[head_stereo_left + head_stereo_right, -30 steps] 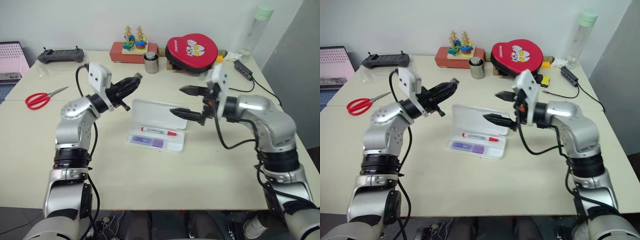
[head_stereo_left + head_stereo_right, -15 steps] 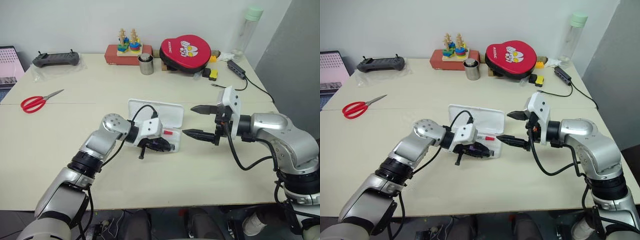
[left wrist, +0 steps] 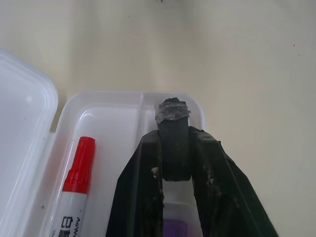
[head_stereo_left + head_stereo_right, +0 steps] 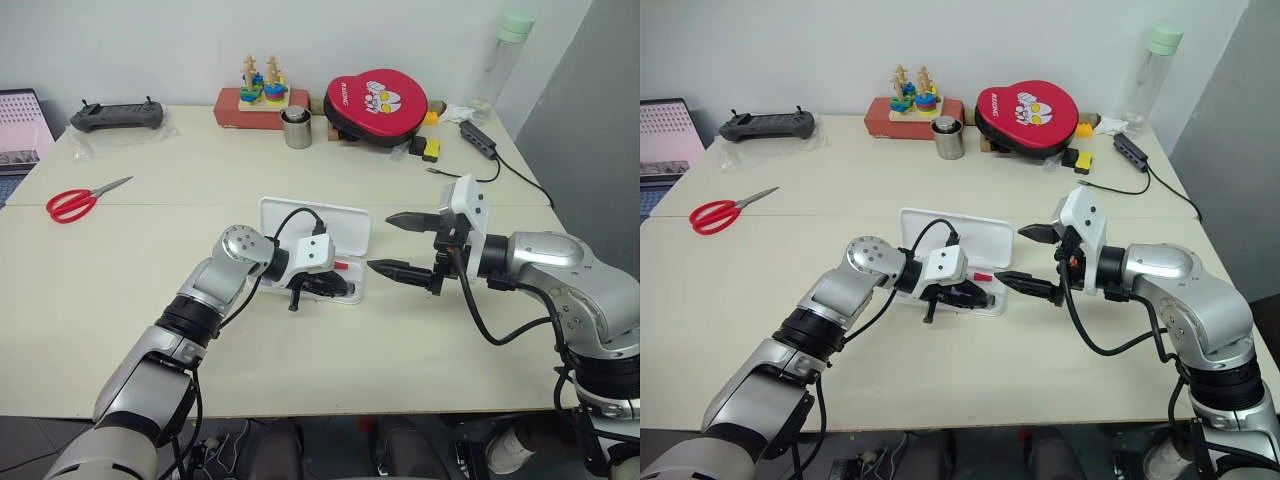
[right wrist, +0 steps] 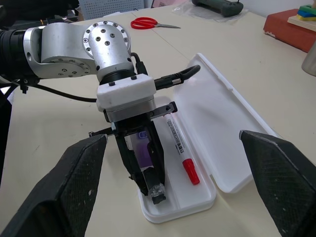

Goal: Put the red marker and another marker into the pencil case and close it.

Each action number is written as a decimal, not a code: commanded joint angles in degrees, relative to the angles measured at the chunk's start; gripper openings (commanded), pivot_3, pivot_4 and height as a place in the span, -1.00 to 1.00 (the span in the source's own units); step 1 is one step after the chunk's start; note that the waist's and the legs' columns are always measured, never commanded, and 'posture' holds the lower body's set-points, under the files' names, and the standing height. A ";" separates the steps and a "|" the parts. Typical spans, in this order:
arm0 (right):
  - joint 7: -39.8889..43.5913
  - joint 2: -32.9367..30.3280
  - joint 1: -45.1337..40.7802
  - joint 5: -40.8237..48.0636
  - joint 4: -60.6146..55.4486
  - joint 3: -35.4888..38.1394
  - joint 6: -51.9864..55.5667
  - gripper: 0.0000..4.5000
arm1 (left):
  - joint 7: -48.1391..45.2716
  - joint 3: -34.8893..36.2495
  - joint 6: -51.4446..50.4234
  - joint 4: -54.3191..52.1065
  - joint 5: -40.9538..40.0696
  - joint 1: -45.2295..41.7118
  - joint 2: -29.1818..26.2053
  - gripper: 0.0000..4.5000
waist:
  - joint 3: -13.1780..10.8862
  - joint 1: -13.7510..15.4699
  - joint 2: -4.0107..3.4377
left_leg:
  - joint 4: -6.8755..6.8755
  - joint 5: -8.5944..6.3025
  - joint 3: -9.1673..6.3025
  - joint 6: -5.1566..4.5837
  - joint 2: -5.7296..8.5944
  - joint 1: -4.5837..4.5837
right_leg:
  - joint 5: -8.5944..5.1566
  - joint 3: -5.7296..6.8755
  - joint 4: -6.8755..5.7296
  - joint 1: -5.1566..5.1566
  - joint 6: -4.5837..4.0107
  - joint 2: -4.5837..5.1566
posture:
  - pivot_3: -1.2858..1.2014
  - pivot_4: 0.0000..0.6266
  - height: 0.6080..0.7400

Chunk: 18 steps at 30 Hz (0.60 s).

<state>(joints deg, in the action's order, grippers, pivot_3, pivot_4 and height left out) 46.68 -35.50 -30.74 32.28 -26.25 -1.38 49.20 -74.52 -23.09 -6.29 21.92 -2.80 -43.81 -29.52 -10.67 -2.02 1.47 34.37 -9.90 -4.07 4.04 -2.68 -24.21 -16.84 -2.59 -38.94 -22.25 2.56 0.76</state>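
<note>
1. The red marker point(image 5: 181, 144) lies in the open pencil case point(image 4: 340, 222) at the middle of the head view. A flat purple block lies beside it in the near compartment, so only the red marker looks placed.
2. The left gripper point(image 3: 174, 163) reaches into the tray's end. Its jaws are nearly closed around a small black stubby object point(image 3: 172, 136), which seems about to be set down.
3. The right gripper point(image 4: 402, 243) hangs just right of the case, its jaws wide apart and empty.
4. What looks left: set down the black object, withdraw the left arm, fold the lid point(image 5: 224, 117) over and shut it.
5. The cream table point(image 4: 150, 300) holds red scissors point(image 4: 72, 201) at left. A metal cup point(image 4: 295, 128), a red round case point(image 4: 376, 96) and a clear bottle point(image 4: 502, 55) stand along the far edge by a pale wall.
</note>
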 commanded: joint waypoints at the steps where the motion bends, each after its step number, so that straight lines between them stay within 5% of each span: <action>1: 0.10 -0.40 -1.00 0.67 -0.80 0.46 -1.35 1.00 | 0.62 1.40 0.09 -2.52 0.58 -0.56 -0.37 -0.15 | 0.00 0.02 0.00 | 0.00 0.00 0.00 0.00 0.00 0.00 | 0.00 0.00 0.00 0.00 0.00 0.00 | 0.03 -0.52 1.00; 12: 1.92 0.06 -5.50 -0.17 5.00 -0.32 -4.02 1.00 | 3.87 7.99 -10.02 -13.13 -6.35 2.42 0.36 0.92 | 0.00 -0.02 0.00 | 0.04 0.00 -0.01 0.00 -0.01 0.02 | 0.00 0.00 -0.03 0.01 0.00 0.00 | 0.03 -0.52 1.00; 18: -2.60 6.52 -19.61 -9.52 26.77 -5.42 -9.43 1.00 | 13.23 25.40 -24.12 -26.23 -19.58 8.19 -1.25 0.98 | -0.01 -1.20 -0.02 | 0.08 0.00 -0.02 0.00 -0.04 0.06 | 0.03 0.01 -0.06 0.01 0.04 -0.01 | 0.03 -0.52 1.00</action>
<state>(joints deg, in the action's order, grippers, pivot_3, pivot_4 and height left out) 45.80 -30.31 -47.09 25.91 -5.08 -5.51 42.38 -64.57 -4.20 -26.82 0.97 -17.69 -36.29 -29.73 -10.68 -3.22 1.45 34.45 -9.89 -4.10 4.04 -2.74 -24.10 -16.81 -2.59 -39.02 -22.23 2.60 0.75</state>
